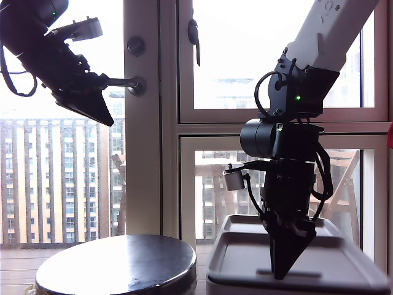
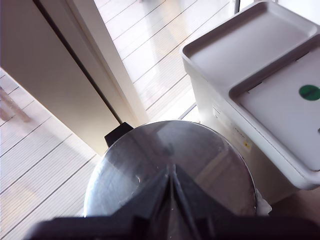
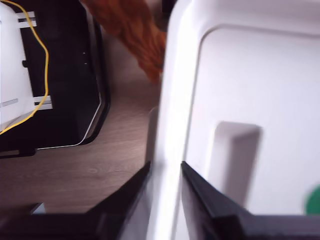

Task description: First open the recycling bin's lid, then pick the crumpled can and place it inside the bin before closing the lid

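The grey recycling bin (image 1: pixel 213 284) stands at the exterior view's right, and its wall also shows in the first wrist view (image 2: pixel 225 125). Its lid (image 1: pixel 344 264) lies flat on top, with a green dot (image 2: pixel 309 92) and a recessed slot handle (image 3: pixel 235 150). My second gripper (image 1: pixel 284 270) points straight down at the lid. Its fingers (image 3: pixel 200 195) hover over the lid's raised rim (image 3: pixel 167 100) and grip nothing yet. My first gripper (image 1: pixel 105 118) hangs high at the exterior view's left, shut and holding nothing (image 2: pixel 171 185), above the round table. The can is out of view.
A round dark glossy table (image 1: pixel 116 264) stands beside the bin at the exterior view's left. Glass doors with a handle (image 1: pixel 126 82) fill the background. In the second wrist view a black case (image 3: pixel 65 75) with a yellow cable and an orange-brown object (image 3: pixel 135 35) lie on the wooden floor.
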`<state>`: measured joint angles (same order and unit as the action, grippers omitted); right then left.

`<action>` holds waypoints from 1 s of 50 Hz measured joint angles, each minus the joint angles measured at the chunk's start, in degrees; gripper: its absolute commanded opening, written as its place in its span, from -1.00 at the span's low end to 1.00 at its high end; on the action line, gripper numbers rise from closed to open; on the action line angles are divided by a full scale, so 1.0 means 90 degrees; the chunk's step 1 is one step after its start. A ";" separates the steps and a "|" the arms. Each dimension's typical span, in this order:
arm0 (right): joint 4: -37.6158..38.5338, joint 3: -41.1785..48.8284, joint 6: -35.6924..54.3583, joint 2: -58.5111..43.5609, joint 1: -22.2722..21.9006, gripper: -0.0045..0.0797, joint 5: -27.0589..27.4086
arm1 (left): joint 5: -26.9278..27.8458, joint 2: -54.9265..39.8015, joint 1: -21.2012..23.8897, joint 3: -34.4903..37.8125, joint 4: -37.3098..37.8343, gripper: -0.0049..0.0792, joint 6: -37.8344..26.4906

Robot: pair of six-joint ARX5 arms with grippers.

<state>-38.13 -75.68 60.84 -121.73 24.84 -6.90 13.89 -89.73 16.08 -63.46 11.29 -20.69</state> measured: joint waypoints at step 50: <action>0.0760 -0.0068 -0.5348 0.1292 -0.0282 -0.92 -0.0444 | 0.0476 0.0007 -0.0104 0.0000 0.0119 -0.93 0.0469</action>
<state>-31.29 -76.29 12.71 -110.10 22.30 -10.90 18.17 -89.67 15.14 -63.46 12.36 -16.47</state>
